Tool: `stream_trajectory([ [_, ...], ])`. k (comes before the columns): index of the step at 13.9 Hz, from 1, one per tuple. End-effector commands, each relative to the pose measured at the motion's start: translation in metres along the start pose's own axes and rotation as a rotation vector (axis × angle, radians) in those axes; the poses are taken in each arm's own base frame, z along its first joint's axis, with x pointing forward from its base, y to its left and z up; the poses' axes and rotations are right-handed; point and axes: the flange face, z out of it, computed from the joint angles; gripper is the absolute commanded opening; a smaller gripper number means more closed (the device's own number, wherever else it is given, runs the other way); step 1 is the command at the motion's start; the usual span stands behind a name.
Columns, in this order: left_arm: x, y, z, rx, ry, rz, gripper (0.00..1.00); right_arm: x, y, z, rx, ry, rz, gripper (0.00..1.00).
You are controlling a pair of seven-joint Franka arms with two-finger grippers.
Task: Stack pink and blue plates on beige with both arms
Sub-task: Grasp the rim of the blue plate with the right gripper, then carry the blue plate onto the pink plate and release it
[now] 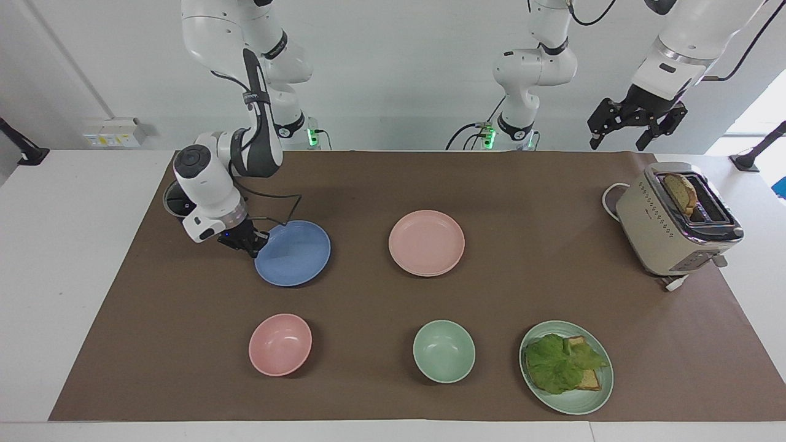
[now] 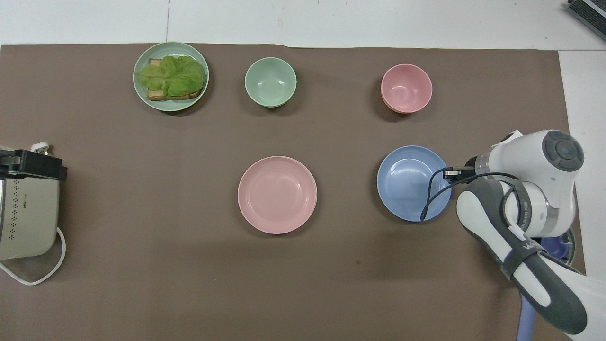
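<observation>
The blue plate [image 1: 295, 255] [image 2: 411, 184] lies on the brown mat toward the right arm's end. My right gripper [image 1: 255, 241] [image 2: 450, 173] is low at the plate's edge, shut on its rim. The pink plate [image 1: 427, 240] [image 2: 277, 194] sits at the mat's middle. A thin second rim peeks out under its edge farther from the robots. The beige plate is otherwise hidden. My left gripper [image 1: 617, 146] [image 2: 31, 164] waits open and empty, high over the toaster.
A beige toaster [image 1: 666, 230] [image 2: 26, 222] with a toast slice stands at the left arm's end. Farther from the robots sit a pink bowl [image 1: 280, 344], a green bowl [image 1: 443, 351] and a green plate [image 1: 574, 408] with a lettuce sandwich.
</observation>
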Motion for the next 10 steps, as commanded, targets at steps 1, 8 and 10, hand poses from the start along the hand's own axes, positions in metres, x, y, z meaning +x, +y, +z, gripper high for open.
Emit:
stream_trajectory([
  [1, -0.008, 0.0, -0.002, -0.01, -0.002, -0.007, 1.0, -0.001, 0.0, 0.006, 0.018, 0.005, -0.011, 0.47],
  [8, -0.009, -0.001, -0.003, -0.008, -0.006, -0.007, 1.0, -0.002, -0.011, 0.005, 0.067, -0.01, -0.012, 0.0],
  [10, -0.009, -0.002, -0.003, -0.008, -0.006, -0.009, 1.0, -0.007, -0.022, -0.023, 0.072, 0.008, -0.046, 0.0],
])
